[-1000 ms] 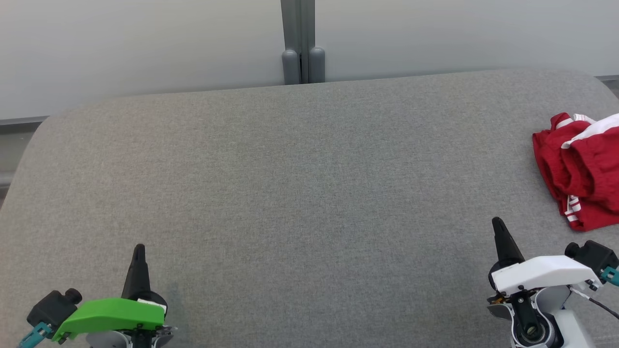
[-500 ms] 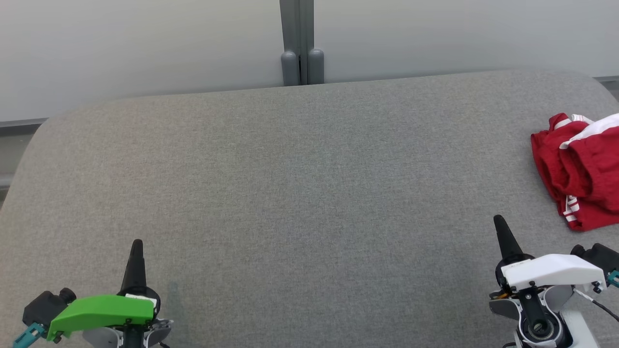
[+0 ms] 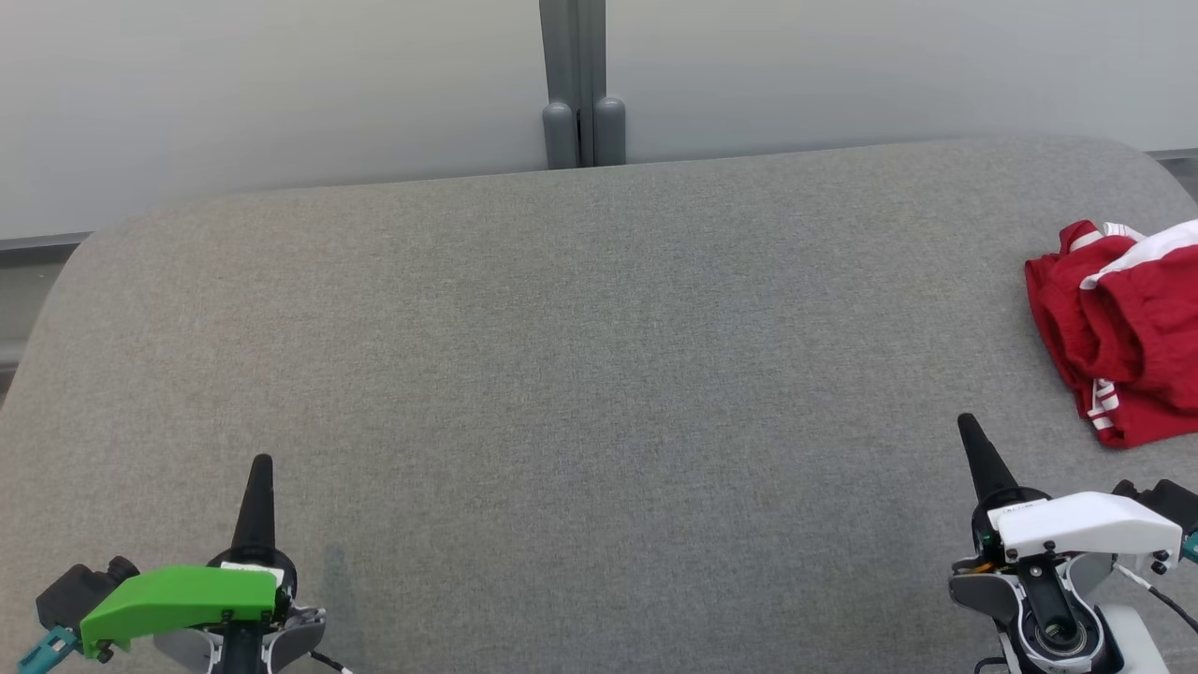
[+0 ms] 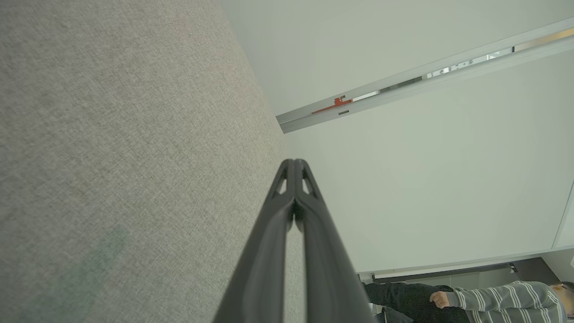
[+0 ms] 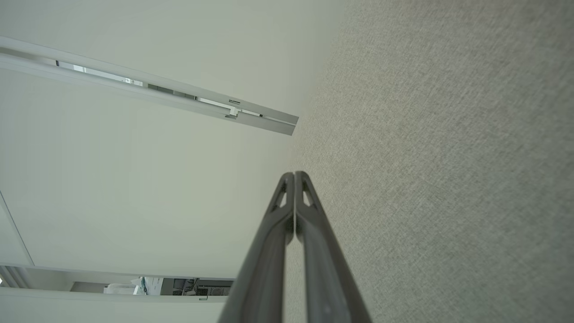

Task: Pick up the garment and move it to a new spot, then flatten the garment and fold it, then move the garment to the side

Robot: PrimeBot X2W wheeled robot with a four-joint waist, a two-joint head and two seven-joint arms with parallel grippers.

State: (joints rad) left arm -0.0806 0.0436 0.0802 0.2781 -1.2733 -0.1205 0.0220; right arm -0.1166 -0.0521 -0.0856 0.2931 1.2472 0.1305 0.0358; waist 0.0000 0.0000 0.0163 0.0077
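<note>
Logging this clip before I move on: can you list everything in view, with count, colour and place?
garment: one, red with white trim, folded on the table, far right, apart from both hands
table: one, grey fabric top, spans the head view
post: one, grey, behind the table's far edge, centre
person: at least one, striped grey sleeve, left wrist view's lower right corner
left hand: one, dark fingers shut, green cover, lower left
right hand: one, dark fingers shut, white cover, lower right

Grey fabric table (image 3: 562, 328) bears a folded red garment (image 3: 1123, 328).
</note>
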